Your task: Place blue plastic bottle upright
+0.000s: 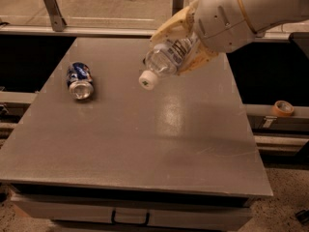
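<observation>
Plainly midway, not done; nearest, along the front of the tabletop (145, 149), no bottle standing yet; further in on the left, lying on its side, a blue metal can (80, 79), well apart from the work and no part of it; beyond that, above the middle of the tabletop, lifted off the surface and carried in the air, the blue plastic bottle (161, 62), tilted steeply with its white cap (147, 79) pointing down and toward the left of the view, base end up inside the grasp; so picked up, yes, but turned the wrong way for standing; left to do, by the look of it: rotate until the cap points up, lower the base flat onto the tabletop, let go, back off; around the bottle's labelled body, the gripper (182, 47), at the upper right over the far half of the tabletop; pale yellow fingers (171, 25) drawn in to the bottle's width, one above and one below, pressed against the plastic and holding it, touching nothing else; off to the right past the tabletop's edge, a roll of tape (282, 108) on a ledge; farthest, a light rail (96, 31) running behind the tabletop.
</observation>
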`<move>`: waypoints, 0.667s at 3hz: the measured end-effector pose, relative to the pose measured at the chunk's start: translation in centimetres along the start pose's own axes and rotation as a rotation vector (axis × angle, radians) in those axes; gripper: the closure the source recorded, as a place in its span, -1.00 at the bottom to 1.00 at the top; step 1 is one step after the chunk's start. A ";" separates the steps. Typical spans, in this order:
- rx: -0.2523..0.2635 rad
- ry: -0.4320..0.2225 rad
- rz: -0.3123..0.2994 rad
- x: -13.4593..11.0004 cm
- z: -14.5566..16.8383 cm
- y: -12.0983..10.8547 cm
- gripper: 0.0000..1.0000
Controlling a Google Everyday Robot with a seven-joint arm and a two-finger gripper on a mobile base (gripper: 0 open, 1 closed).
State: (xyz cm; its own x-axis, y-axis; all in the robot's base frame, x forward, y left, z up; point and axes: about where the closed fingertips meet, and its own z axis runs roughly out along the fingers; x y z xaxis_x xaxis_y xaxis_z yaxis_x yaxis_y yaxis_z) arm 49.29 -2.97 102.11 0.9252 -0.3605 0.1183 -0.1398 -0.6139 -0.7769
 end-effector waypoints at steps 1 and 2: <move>0.130 0.004 0.173 2.7 -1.3 0.4 1.00; 0.310 -0.002 0.423 4.3 -2.6 0.5 1.00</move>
State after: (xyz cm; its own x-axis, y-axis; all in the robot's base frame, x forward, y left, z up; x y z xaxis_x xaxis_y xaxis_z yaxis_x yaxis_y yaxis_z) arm 52.31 -6.60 103.85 0.8114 -0.5301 -0.2461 -0.3907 -0.1787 -0.9030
